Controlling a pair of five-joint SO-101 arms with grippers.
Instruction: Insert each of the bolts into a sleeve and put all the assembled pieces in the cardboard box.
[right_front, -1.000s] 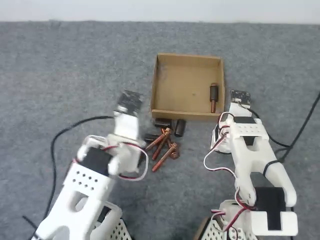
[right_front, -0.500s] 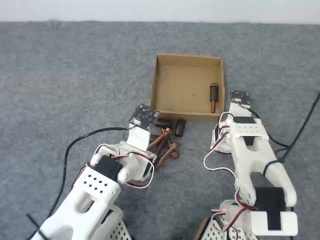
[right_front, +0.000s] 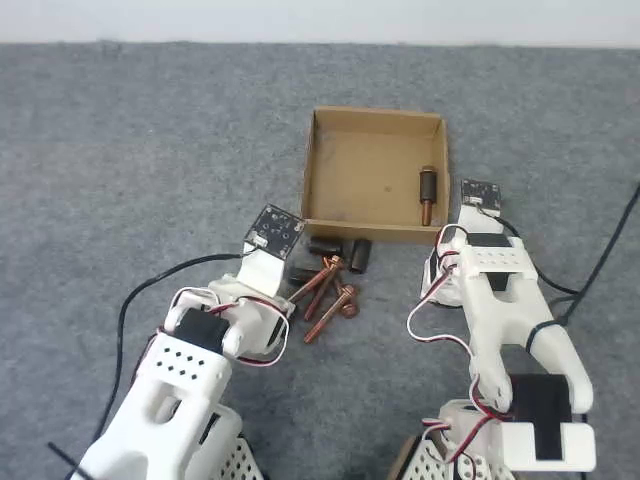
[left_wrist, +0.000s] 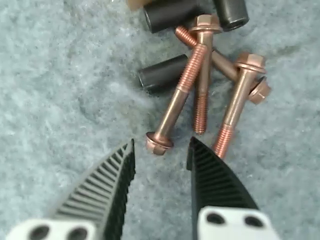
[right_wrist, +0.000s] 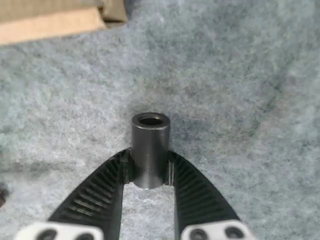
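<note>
Four copper bolts (left_wrist: 176, 105) lie crossed in a loose heap on the grey bench (right_front: 150, 130), just in front of the cardboard box (right_front: 310, 170). Three dark sleeves (left_wrist: 165, 75) lie among and beside them, on the side nearer the box wall. One bolt's head sits right between the tips of the left hand (left_wrist: 161, 146), whose jaws stand moderately apart with nothing gripped. Inside the box, near the wall on the right arm's side, lies one assembled piece (right_front: 427, 195), a bolt in a sleeve. The right hand (right_wrist: 149, 159) is close to a corner of the box, clamped on a fourth sleeve (right_wrist: 150, 142) whose open end shows.
</note>
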